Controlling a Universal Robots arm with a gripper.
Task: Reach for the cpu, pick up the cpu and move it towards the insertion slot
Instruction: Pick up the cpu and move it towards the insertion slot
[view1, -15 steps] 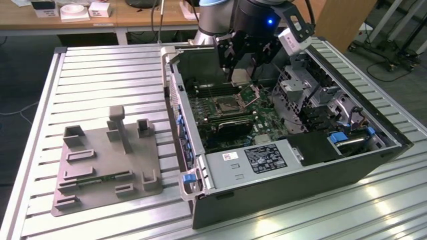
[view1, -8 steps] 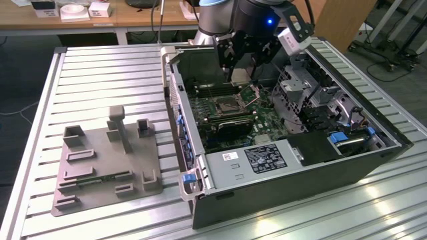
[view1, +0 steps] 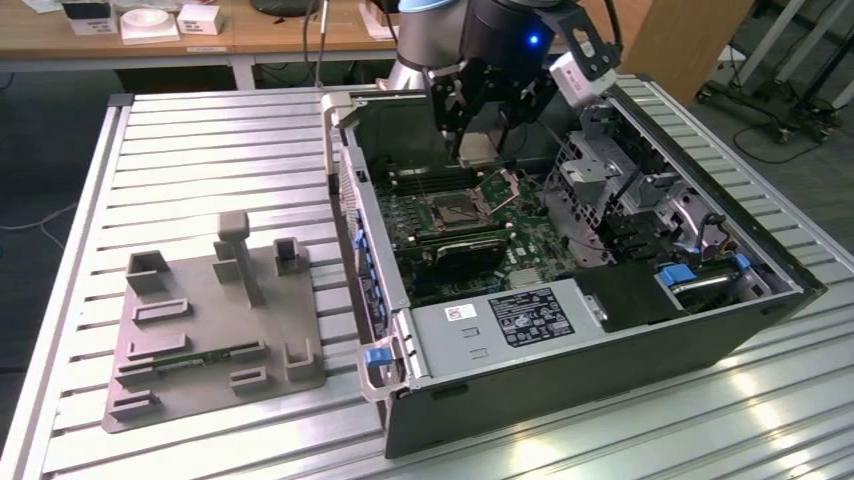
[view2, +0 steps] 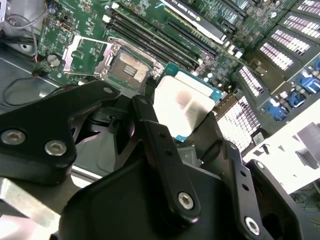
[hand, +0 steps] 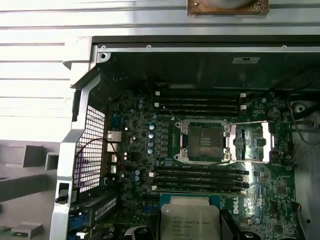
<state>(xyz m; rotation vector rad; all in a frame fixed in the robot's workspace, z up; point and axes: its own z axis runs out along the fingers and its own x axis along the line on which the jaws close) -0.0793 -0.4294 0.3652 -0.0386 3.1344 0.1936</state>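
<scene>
One gripper (view2: 192, 125) clamps the cpu (view2: 187, 107) between its fingers, hovering near the insertion slot (view2: 127, 67).

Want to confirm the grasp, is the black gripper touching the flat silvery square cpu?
Touching. In the second wrist view the black gripper has its fingers pressed against the edges of the silvery cpu, held above the green motherboard.

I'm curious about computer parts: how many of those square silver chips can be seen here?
1. The chip is held in the pincer above the green board, near the open socket. Others could be hidden inside the case.
</scene>
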